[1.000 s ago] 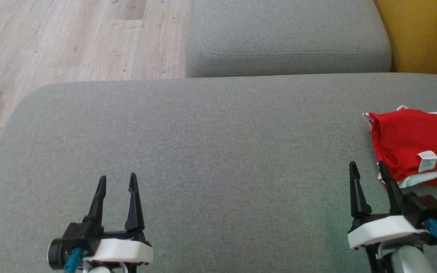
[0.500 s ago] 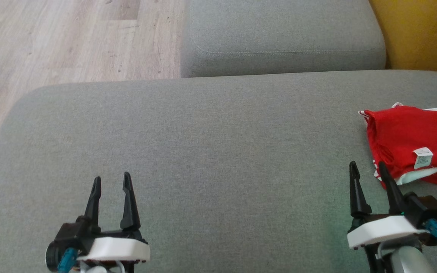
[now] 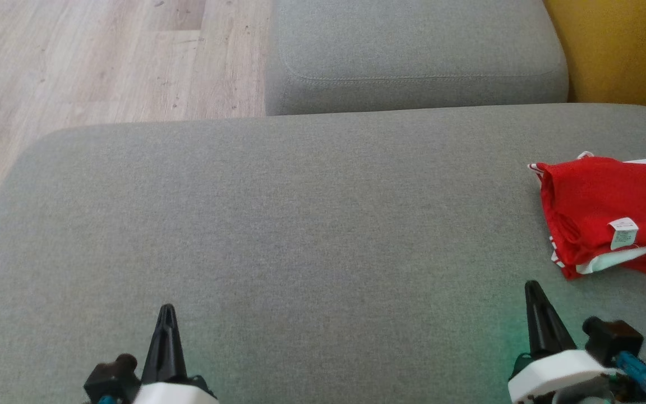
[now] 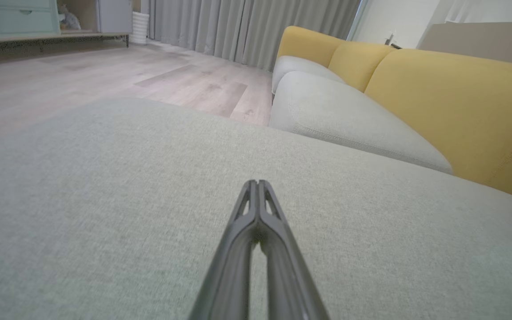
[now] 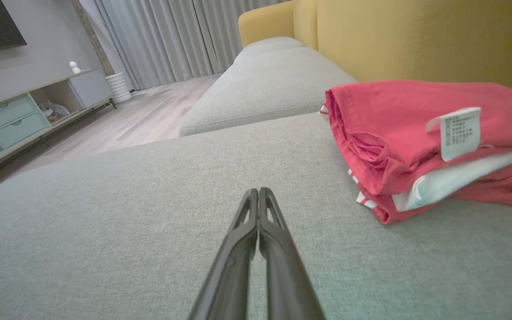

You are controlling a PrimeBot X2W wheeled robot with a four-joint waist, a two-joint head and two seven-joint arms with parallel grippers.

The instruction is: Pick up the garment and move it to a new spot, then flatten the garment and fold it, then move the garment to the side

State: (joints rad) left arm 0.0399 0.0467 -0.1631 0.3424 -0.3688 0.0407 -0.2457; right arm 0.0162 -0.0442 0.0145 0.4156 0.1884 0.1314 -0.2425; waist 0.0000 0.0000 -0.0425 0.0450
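Left tool (image 3: 167, 308), right tool (image 3: 532, 285) low over cushion (image 3: 300, 224), both pinched closed, empty; garment (image 3: 609, 207) near right.

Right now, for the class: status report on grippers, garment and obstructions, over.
Shut, empty: left gripper, right gripper. Folded red garment on cushion, apart from both. Nothing blocking.
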